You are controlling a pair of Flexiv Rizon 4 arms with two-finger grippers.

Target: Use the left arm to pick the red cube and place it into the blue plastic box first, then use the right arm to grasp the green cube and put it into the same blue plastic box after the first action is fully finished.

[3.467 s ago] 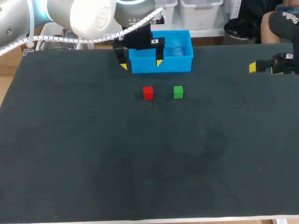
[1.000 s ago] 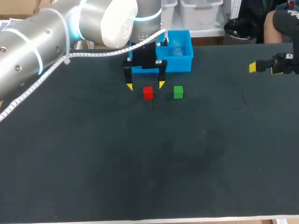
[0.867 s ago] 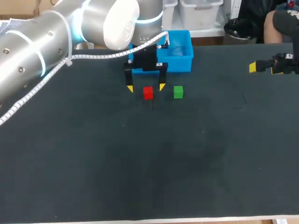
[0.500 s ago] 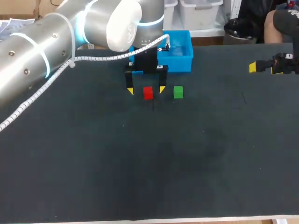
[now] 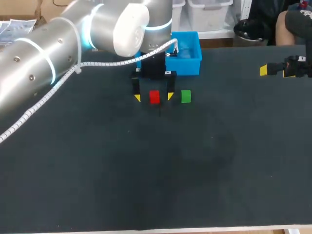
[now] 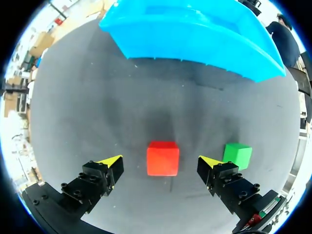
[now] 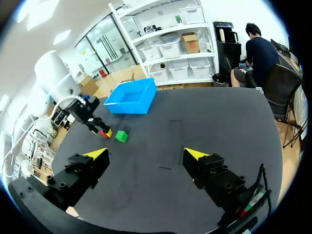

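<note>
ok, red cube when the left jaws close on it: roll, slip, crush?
Probably won't roll: red cube has flat faces, sits square on the table. Crisp edges suggest rigid, unlikely to squash. Small against the open left jaws straddling it, so likely light.

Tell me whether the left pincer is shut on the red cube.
Open: the left pincer straddles the red cube, gaps showing beside both yellow tips.
</note>
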